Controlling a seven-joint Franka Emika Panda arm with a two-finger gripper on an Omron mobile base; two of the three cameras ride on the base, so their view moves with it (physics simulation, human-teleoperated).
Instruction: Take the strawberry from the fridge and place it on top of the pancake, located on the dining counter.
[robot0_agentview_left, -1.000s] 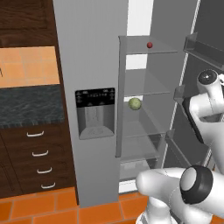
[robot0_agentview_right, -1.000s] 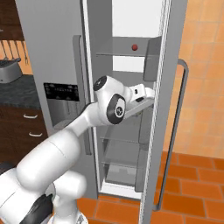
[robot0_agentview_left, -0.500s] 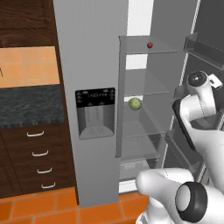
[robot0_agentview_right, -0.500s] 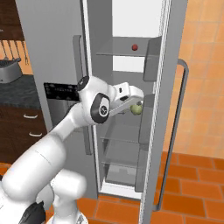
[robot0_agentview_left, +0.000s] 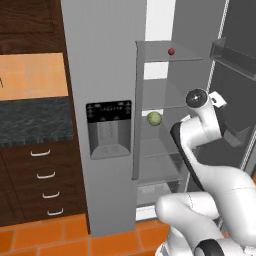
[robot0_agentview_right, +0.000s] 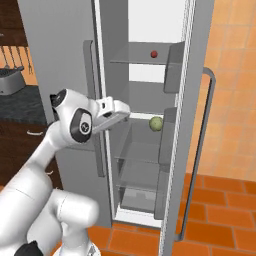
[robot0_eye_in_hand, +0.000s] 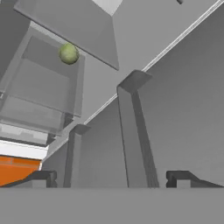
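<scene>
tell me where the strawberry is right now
The strawberry sits on the top shelf inside the open fridge, two shelves above the green fruit.

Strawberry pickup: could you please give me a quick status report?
Gripper open, empty, at the fridge opening. Strawberry on the top shelf, untouched. Green fruit two shelves lower, nearer the hand.

Three cameras on the open fridge (robot0_agentview_left: 105, 75)

Both base views look forward and down from behind the arm, left and right, sharing the shelves, the strawberry (robot0_agentview_left: 171, 51) near the top shelf's front edge and the green fruit (robot0_agentview_right: 156, 123). The hand view sits close inside, rolled, facing the door bins (robot0_eye_in_hand: 135, 131), the green fruit at its upper left.
</scene>
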